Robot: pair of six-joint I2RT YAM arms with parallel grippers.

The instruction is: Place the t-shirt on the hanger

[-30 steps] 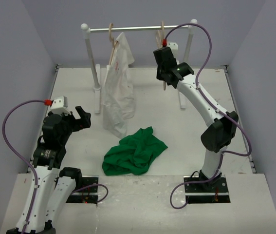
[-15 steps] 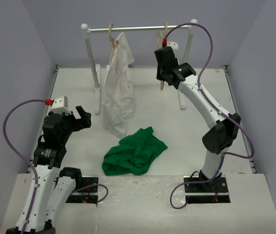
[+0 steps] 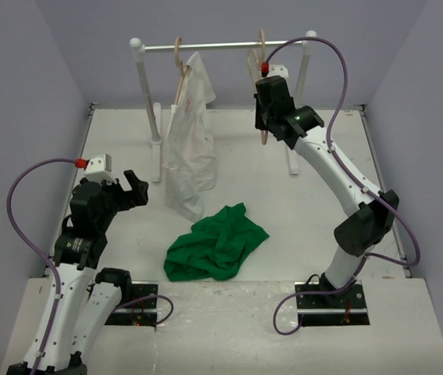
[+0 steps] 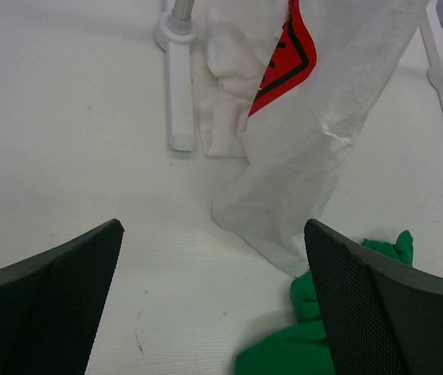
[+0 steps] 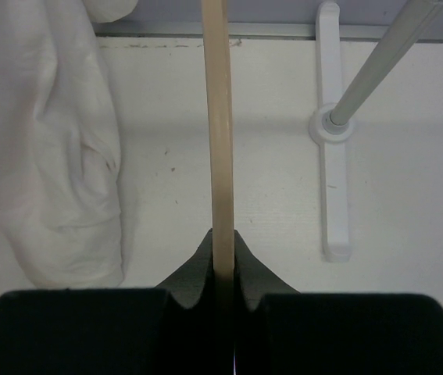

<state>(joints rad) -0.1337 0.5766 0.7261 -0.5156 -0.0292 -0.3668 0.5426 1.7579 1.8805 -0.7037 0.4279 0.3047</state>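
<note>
The right claw (image 3: 266,125) was raised at the far side of the counter (image 3: 299,219), its jaws closed tight on the hanger (image 3: 262,56), which hung from the right part of the rack (image 3: 221,46) with its wooden hook over the rail. In the right wrist view the hanger (image 5: 219,141) ran as a thin, pale, upright strip straight down into the claw (image 5: 223,262), pinched between the two dark fingers (image 5: 194,269), with the rack's post and white foot (image 5: 332,195) to its right. The green t-shirt (image 3: 215,242) lay crumpled on the counter near the middle, well apart from the hanger and from both claws. A white shirt (image 3: 190,148) hung from a second wooden hanger (image 3: 179,66) on the left part of the rail, its lower end reaching down to the counter just beyond the green t-shirt. The left claw (image 3: 131,189) hovered over the left side of the counter, its jaws wide apart and holding nothing. From the left wrist view the two dark fingers (image 4: 49,305) framed bare counter, the white shirt (image 4: 307,156) with a red and black print (image 4: 284,55), and an edge of the green t-shirt (image 4: 315,336) at the lower right.
</note>
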